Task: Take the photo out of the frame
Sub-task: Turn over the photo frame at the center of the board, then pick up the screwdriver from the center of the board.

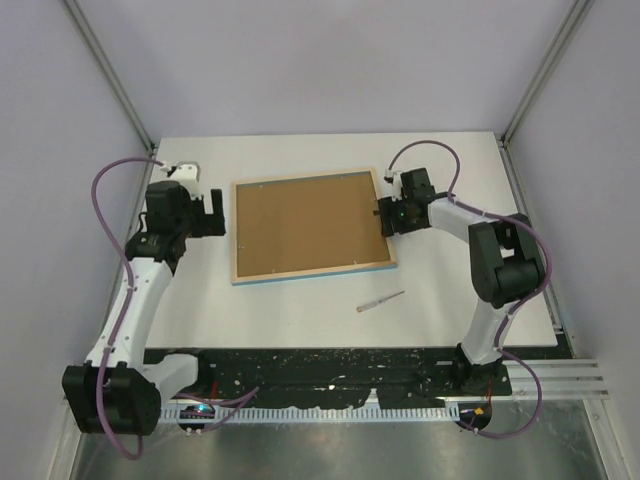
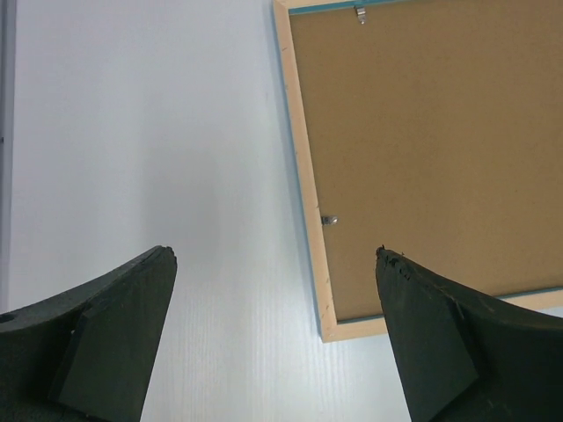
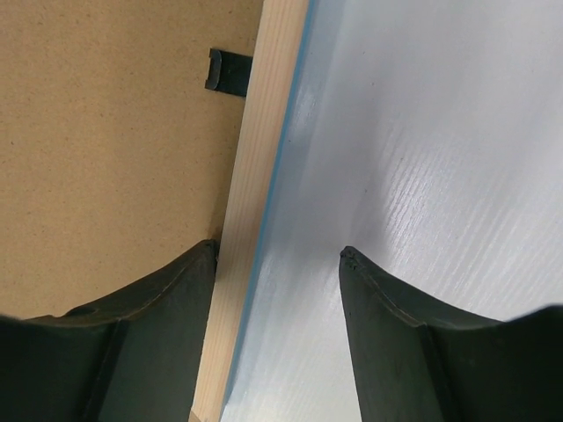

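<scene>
The frame point(image 1: 236, 235) lies face down in the middle of the table, its light wood back rim up and a thin blue edge showing. A brown backing board point(image 1: 305, 225) fills it, and the photo is hidden beneath. My left gripper point(image 1: 213, 213) hovers open just left of the frame. In the left wrist view the frame's rim point(image 2: 308, 202) and near corner run between the spread fingers of that gripper point(image 2: 274, 252). My right gripper point(image 3: 278, 249) is open astride the frame's right rim point(image 3: 259, 141), one finger over the board, the other over the table. Neither gripper holds anything.
A small dark retaining tab point(image 3: 227, 72) sticks out over the board from the right rim. A metal clip point(image 2: 329, 220) sits on the left rim and a hanger point(image 2: 360, 12) on another side. A thin pen-like tool point(image 1: 380, 302) lies on the white table near the frame's front right corner.
</scene>
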Robot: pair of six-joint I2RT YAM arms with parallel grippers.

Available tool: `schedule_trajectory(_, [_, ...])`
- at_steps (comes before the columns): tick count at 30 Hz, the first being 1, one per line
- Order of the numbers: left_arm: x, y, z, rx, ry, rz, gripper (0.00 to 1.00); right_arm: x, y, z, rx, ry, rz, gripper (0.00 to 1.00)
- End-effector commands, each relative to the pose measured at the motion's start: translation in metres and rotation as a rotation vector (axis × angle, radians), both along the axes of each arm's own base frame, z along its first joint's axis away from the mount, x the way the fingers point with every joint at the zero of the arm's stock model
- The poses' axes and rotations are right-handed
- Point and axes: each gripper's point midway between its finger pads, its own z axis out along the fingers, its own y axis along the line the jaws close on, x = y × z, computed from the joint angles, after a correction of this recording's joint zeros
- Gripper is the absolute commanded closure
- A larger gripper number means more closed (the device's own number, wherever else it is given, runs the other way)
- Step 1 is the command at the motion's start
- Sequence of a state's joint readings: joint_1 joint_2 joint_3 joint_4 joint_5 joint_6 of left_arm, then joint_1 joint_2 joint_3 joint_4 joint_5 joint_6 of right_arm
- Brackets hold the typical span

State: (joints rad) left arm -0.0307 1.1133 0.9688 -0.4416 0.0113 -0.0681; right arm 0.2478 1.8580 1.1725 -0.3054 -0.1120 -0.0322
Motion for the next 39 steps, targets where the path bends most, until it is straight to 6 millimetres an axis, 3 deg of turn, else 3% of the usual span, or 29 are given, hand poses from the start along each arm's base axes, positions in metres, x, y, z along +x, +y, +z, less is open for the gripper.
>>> schedule_trajectory(1, [-0.03,0.011,0.001,0.097,0.027,-0.028,0.0,-0.03,-0.024,-0.013,-0.107,0.05,0.001,0.39])
schedule_trajectory(6, [-0.053,0.011,0.011,0.124,-0.002,-0.058,0.0,-0.044,-0.029,-0.002,-0.12,0.053,0.038,0.55])
schedule_trajectory(14, [-0.077,0.014,0.024,0.16,-0.034,-0.08,0.01,-0.067,-0.029,0.005,-0.103,0.072,0.077,0.63])
schedule_trajectory(17, [-0.08,0.014,0.025,0.159,-0.054,-0.078,0.0,-0.075,-0.03,0.002,-0.105,0.092,0.09,0.62])
schedule_trajectory(19, [-0.079,0.009,0.025,0.141,-0.064,-0.099,0.0,-0.071,-0.033,0.005,-0.125,0.074,0.092,0.57])
schedule_trajectory(23, [-0.078,0.005,0.023,0.127,-0.056,-0.115,0.0,-0.042,-0.036,0.027,-0.163,-0.011,0.096,0.49])
schedule_trajectory(26, [-0.078,0.002,0.02,0.118,-0.052,-0.128,0.0,-0.017,-0.033,0.057,-0.15,-0.093,0.094,0.48])
schedule_trajectory(29, [-0.079,0.002,0.017,0.125,-0.06,-0.138,0.0,-0.015,-0.014,0.095,-0.078,-0.194,0.21,0.48])
schedule_trajectory(31, [-0.08,0.0,0.016,0.126,-0.069,-0.152,0.0,-0.03,0.007,0.114,-0.022,-0.235,0.362,0.48])
schedule_trajectory(32, [-0.08,-0.001,0.017,0.126,-0.077,-0.161,0.0,-0.046,0.021,0.113,-0.005,-0.23,0.478,0.48])
schedule_trajectory(33, [-0.081,-0.003,0.018,0.123,-0.085,-0.171,0.0,-0.063,0.04,0.124,0.031,-0.256,0.579,0.48])
schedule_trajectory(34, [-0.081,-0.003,0.018,0.122,-0.089,-0.177,0.0,-0.082,0.042,0.115,0.003,-0.236,0.68,0.48])
schedule_trajectory(35, [-0.081,-0.004,0.021,0.12,-0.098,-0.183,0.0,-0.101,0.059,0.121,-0.008,-0.264,0.784,0.48])
schedule_trajectory(38, [-0.084,-0.006,0.023,0.116,-0.109,-0.202,0.0,-0.177,0.087,0.084,-0.134,-0.223,1.113,0.48])
schedule_trajectory(39, [-0.085,-0.006,0.022,0.114,-0.112,-0.207,0.0,-0.186,0.09,0.078,-0.148,-0.214,1.162,0.48])
